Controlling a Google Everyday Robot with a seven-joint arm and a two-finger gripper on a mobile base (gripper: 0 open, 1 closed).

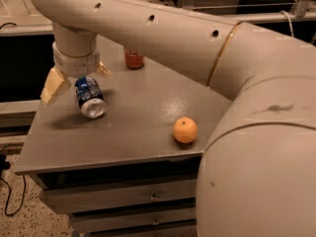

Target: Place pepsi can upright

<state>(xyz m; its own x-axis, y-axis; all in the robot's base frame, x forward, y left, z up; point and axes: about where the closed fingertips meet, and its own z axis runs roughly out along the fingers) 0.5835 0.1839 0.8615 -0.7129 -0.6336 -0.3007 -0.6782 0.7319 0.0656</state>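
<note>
The pepsi can (90, 97) is dark blue with a silver end facing the camera. It lies on its side on the left part of the grey cabinet top (133, 117). My gripper (76, 79) hangs straight above the can's far end. One tan finger (53, 85) stands to the can's left and the other (103, 70) to its right, so the fingers are spread open and straddle the can. I cannot tell whether they touch it.
A red can (134, 58) stands upright at the back of the top, partly hidden by my arm. An orange (185, 130) sits near the front right edge. My large arm (256, 132) fills the right side. Drawers (148, 196) are below.
</note>
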